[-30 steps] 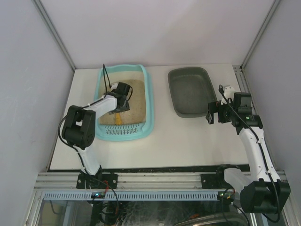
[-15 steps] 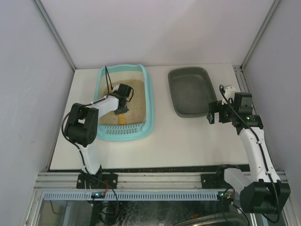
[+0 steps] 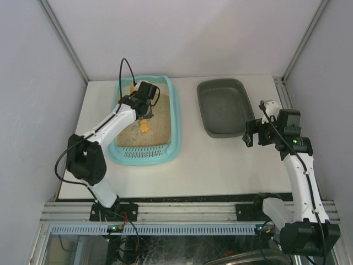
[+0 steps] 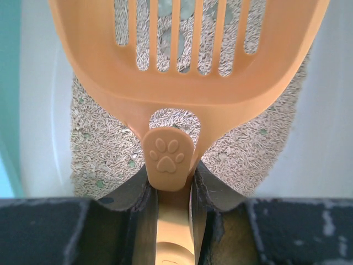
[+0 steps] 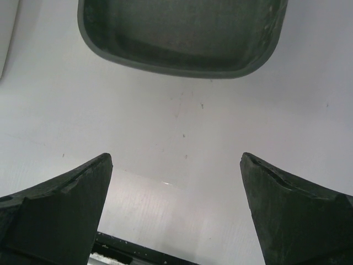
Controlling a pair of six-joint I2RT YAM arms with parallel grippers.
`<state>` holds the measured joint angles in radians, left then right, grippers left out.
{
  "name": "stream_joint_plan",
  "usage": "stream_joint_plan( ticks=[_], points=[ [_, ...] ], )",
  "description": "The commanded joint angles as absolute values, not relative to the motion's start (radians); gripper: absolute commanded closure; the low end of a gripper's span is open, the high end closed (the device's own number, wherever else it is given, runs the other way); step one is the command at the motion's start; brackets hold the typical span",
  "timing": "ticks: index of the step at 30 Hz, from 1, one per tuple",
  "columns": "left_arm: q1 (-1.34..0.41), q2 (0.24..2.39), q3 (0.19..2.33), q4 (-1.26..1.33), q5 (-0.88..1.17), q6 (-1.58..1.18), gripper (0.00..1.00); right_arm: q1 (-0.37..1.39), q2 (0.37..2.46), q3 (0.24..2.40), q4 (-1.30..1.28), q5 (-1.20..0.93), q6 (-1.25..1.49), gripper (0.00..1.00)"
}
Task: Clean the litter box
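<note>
The light-teal litter box [image 3: 175,127] sits at the left of the table, with tan litter [image 3: 157,118] and a slotted grate strip [image 3: 140,154] at its near end. My left gripper [image 3: 145,114] is over the middle of the litter, shut on the handle of an orange slotted scoop [image 3: 144,126]. In the left wrist view the scoop [image 4: 187,72] fills the top, its paw-print handle [image 4: 167,157] is clamped in the gripper [image 4: 171,193], and litter [image 4: 105,149] lies below. My right gripper [image 3: 249,138] is open and empty over bare table.
A dark grey tray [image 3: 205,118] stands at the back right; its near wall [image 5: 165,63] shows ahead of the open right gripper [image 5: 176,182]. One end of the orange scoop [image 3: 132,87] shows at the box's far left corner. White walls enclose the table on three sides.
My left gripper has closed on the scoop and lifted it. The right arm has hardly moved.
</note>
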<state>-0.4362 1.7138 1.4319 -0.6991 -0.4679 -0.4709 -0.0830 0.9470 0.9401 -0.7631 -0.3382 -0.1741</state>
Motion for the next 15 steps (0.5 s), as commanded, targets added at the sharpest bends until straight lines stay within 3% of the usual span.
stream_joint_plan(
  ticks=[1,7,15],
  points=[
    [-0.476,1.634,1.539,-0.792,-0.472,-0.34,1.0,-0.077,0.94,0.976,-0.797,-0.398,-0.217,0.0],
    [-0.625,1.579,1.607,-0.916,-0.521,-0.171,1.0,-0.056,1.007,1.068,-0.812,-0.563,-0.223,0.0],
    [-0.83,1.385,1.448,-0.925,-0.306,-0.045,1.0,-0.012,1.265,1.354,-0.718,-0.76,-0.078,0.0]
  ],
)
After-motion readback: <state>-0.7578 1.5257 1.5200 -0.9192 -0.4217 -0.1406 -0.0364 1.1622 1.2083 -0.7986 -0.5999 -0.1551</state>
